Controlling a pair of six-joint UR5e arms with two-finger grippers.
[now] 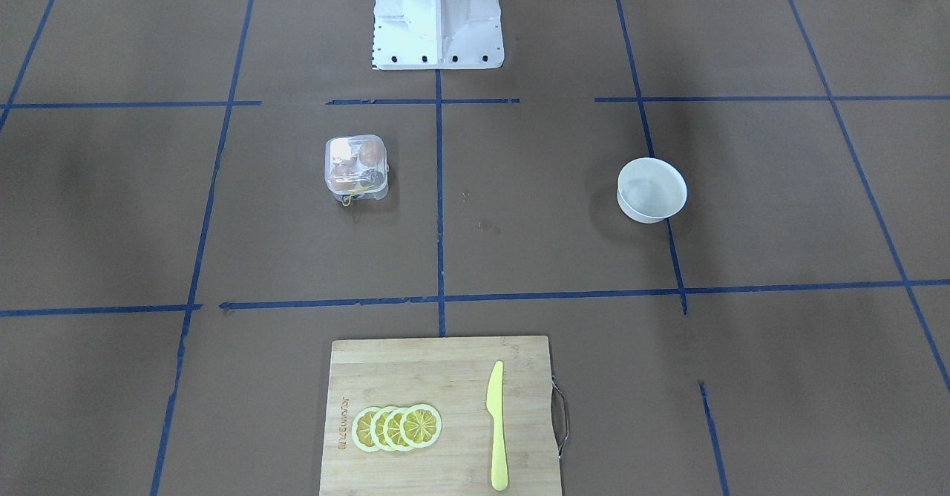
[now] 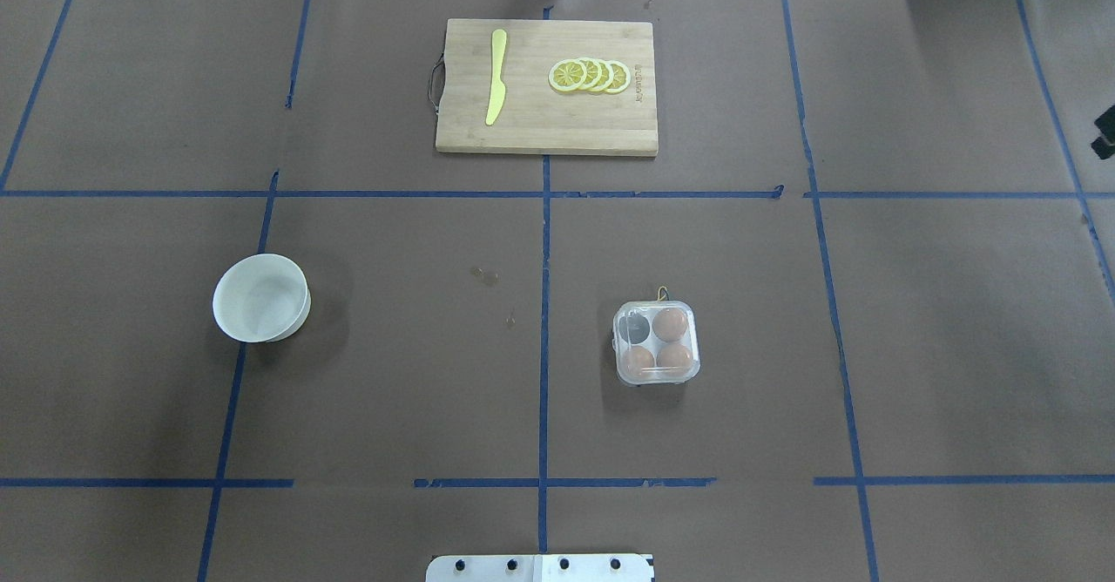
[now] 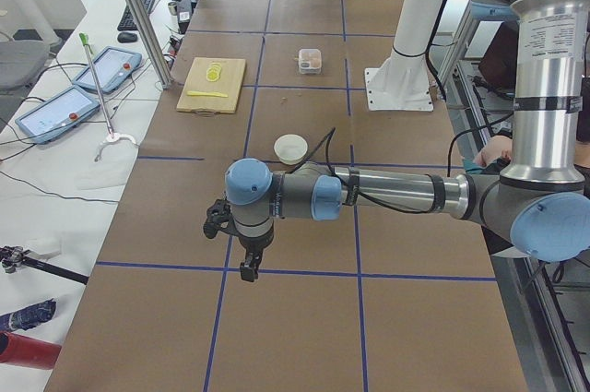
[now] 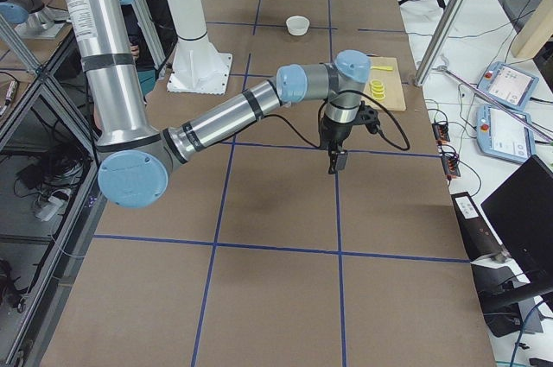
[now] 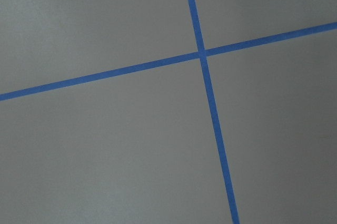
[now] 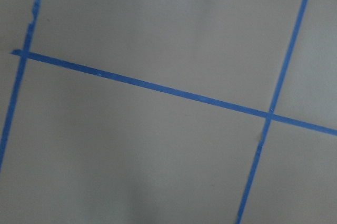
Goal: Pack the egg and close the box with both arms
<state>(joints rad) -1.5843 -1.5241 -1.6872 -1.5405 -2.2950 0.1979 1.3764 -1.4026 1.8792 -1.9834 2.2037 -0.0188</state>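
The white egg box (image 2: 656, 342) stands on the table right of centre, and shows left of centre in the front-facing view (image 1: 356, 168). Its clear lid lies down over it. Three brown eggs (image 2: 669, 323) sit in three cups, and the fourth cup looks dark and empty. A yellow string hangs at its far side. My left gripper (image 3: 249, 272) hangs over bare table far from the box. My right gripper (image 4: 333, 167) does the same at the other end. I cannot tell whether either is open or shut. Both wrist views show only brown paper and blue tape.
An empty round white bowl (image 2: 261, 297) stands on the left half of the table. A wooden cutting board (image 2: 546, 129) at the far edge carries lemon slices (image 2: 590, 76) and a yellow knife (image 2: 496, 77). The white pedestal (image 1: 436, 17) stands at the robot's side.
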